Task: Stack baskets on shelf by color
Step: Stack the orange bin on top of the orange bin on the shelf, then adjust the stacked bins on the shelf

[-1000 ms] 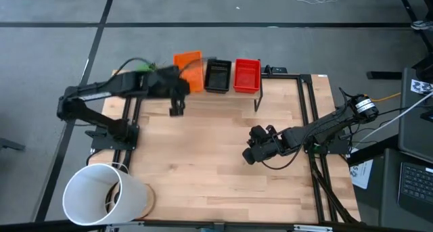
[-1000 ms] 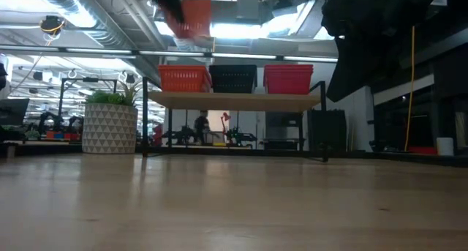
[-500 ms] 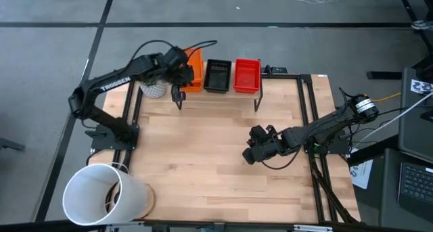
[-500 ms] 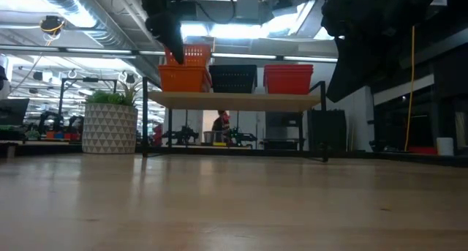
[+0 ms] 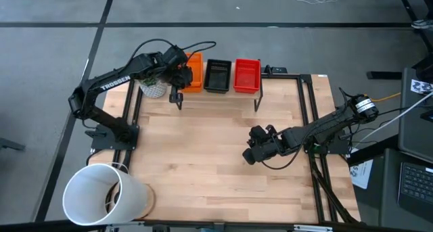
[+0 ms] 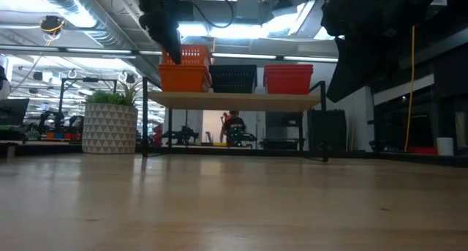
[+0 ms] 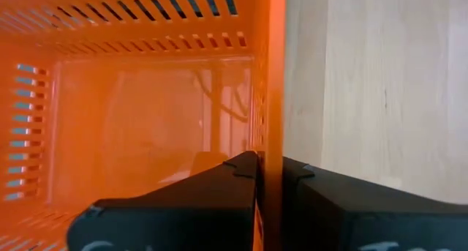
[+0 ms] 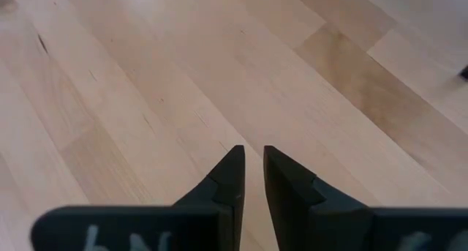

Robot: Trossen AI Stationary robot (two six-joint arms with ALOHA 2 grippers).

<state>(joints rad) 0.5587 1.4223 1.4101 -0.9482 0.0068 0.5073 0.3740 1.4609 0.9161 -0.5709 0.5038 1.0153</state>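
Note:
A light-wood shelf [image 6: 234,99] stands at the table's far edge and carries three piles of baskets: orange [image 6: 183,78], black [image 6: 234,77] and red [image 6: 288,79]. One more orange basket [image 6: 191,55] sits on top of the orange pile, upright. My left gripper [image 5: 180,75] is at that basket's near side and is shut on its wall. In the high view the basket [image 5: 195,68] shows just right of the gripper. My right gripper [image 5: 252,155] waits over the bare table right of centre, shut, touching nothing. My left gripper [image 7: 269,167] pinches the top orange basket's near side wall [image 7: 272,126] at its rim. One finger [image 7: 241,174] is inside the basket and the other [image 7: 296,176] outside. The fingers come from above, pointing down. The basket sits level on the orange pile.
A large white bucket [image 5: 101,195] lies at the near left corner. A plant in a patterned pot [image 6: 110,126] stands left of the shelf. A laptop [image 5: 414,181] is off the right edge. A person [image 6: 234,126] shows far behind the table. The wooden tabletop [image 5: 203,164] lies bare in the middle.
My left gripper has carried the orange basket toward the far edge and down, from high above the shelf onto the orange pile, still shut on its wall. In the last half second it has barely moved.

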